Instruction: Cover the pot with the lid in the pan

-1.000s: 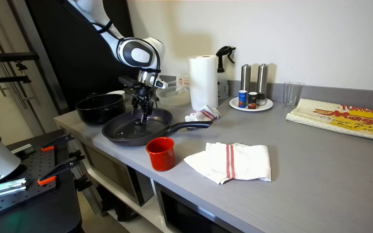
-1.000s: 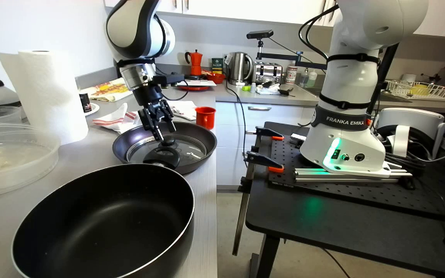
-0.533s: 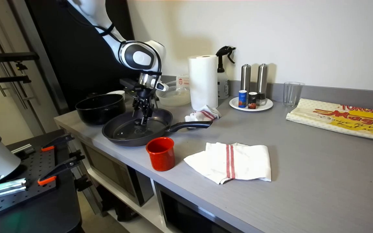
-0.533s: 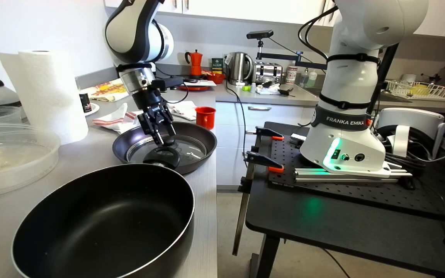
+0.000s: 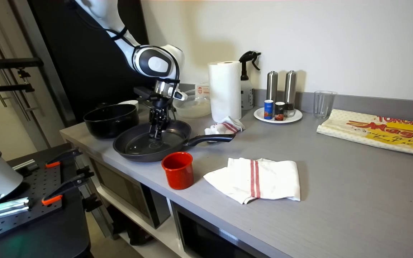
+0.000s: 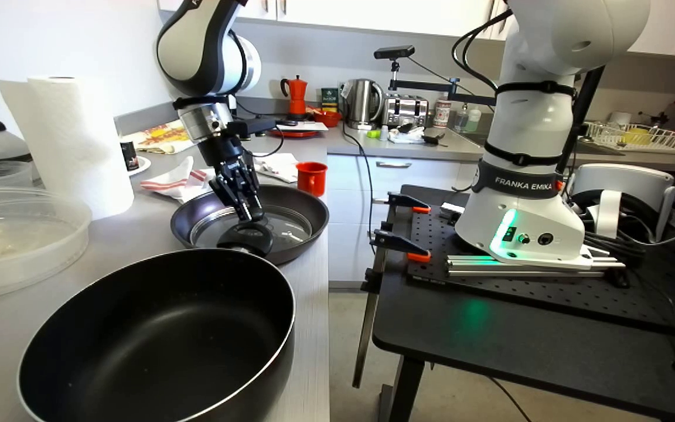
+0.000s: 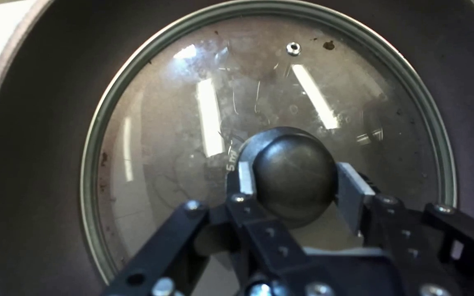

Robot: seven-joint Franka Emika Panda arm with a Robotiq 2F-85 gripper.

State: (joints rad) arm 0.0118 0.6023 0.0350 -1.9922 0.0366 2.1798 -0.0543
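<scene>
The hand [image 7: 296, 181] is closed on the dark knob [image 7: 294, 174] of the glass lid [image 7: 167, 123], one pad to either side. The lid lies inside the frying pan [image 5: 142, 157], left of centre in an exterior view; no gap beneath it can be made out. The pot [image 6: 156, 334], uncovered, takes up the lower left in an exterior view.

Risks, in my judgement: the knob is rounded and looks smooth, so a shallow grip could slip on lifting. An uneven hold may let the lid tilt and its rim catch the pan's wall, dragging the pan, which sits near the edge of the worktop [image 5: 335, 200]. An offset release would leave the lid askew on the pot.

Surroundings: a black loop handle [image 6: 246, 239], apparently the pot's, juts toward the pan and, with the pot's rim, obstructs a low transfer. A red cup [image 5: 178, 175] stands just beside the pan, lower centre; a folded striped towel [image 5: 267, 181] lies right of it. A clear plastic tub [image 6: 24, 252] stands at the left edge, near the pot.
</scene>
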